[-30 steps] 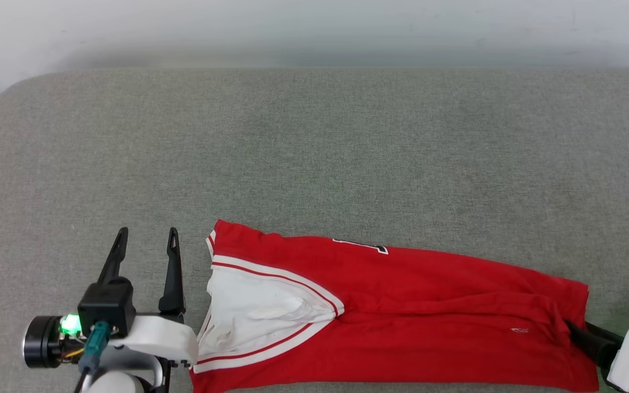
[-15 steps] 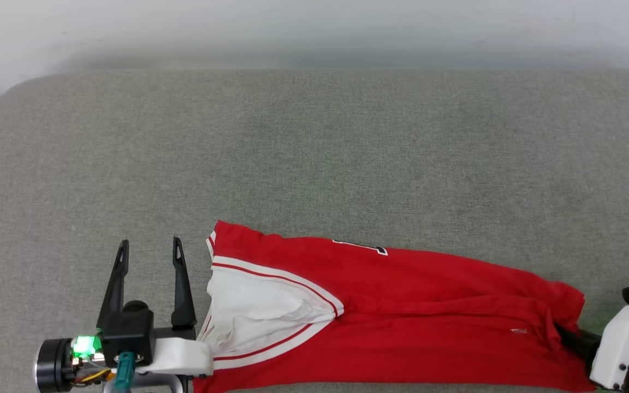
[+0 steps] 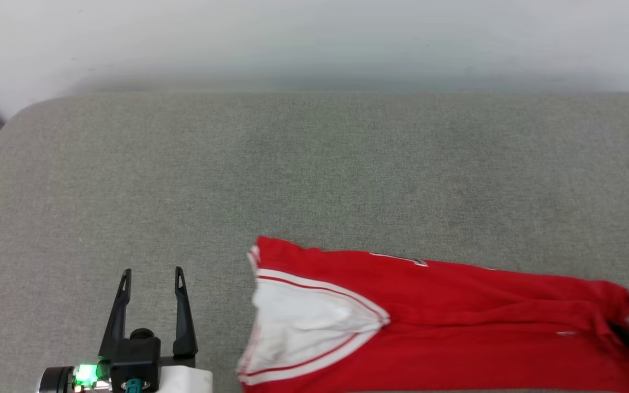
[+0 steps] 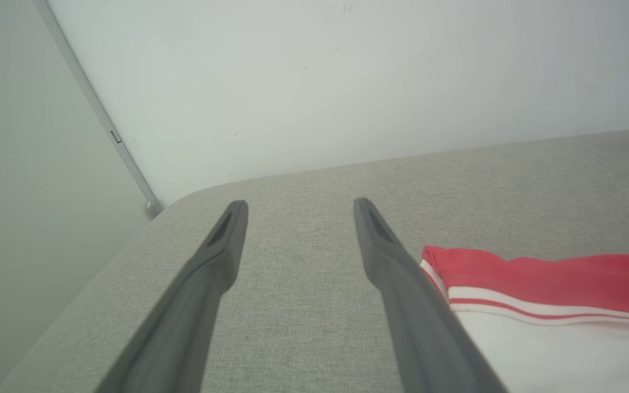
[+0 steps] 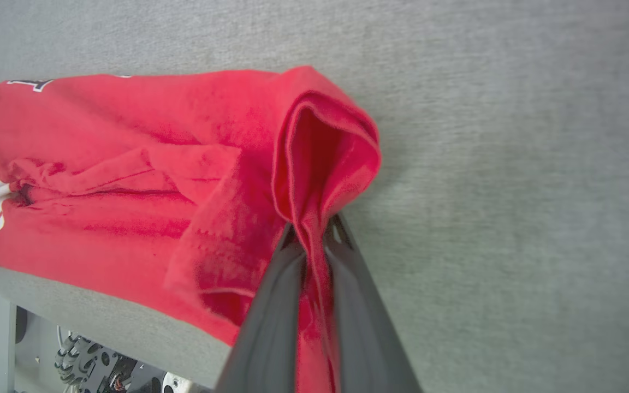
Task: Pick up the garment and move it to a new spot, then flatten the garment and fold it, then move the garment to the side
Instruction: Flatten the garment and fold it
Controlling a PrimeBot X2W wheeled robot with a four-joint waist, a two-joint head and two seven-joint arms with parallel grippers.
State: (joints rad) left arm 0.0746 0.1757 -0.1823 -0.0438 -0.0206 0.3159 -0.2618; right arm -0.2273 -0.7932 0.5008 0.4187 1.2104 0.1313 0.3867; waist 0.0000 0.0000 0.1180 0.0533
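Care with the lift is what this step seems to call for, since the load is uneven from left to right. The left gripper takes no share of it. The garment lies long and half-folded along the near edge of the desk, so all the pull would come from its right end. A raise from that one end would likely let the white sleeve trail and bunch. A slow, high lift, or a second hold at the sleeve end, should keep the cloth from sliding off the near edge. The left gripper sits toward the near left corner with its two fingers wide apart over bare grey fabric, near the sleeve's striped trim but touching nothing. From there the garment stretches toward the near right corner, with a scrap of black-and-white lettering showing at its far edge. At that right end the right gripper has its fingers pressed together on a bunched fold of red cloth. The cloth is pinched between them and puffs into a loop just beyond the tips.
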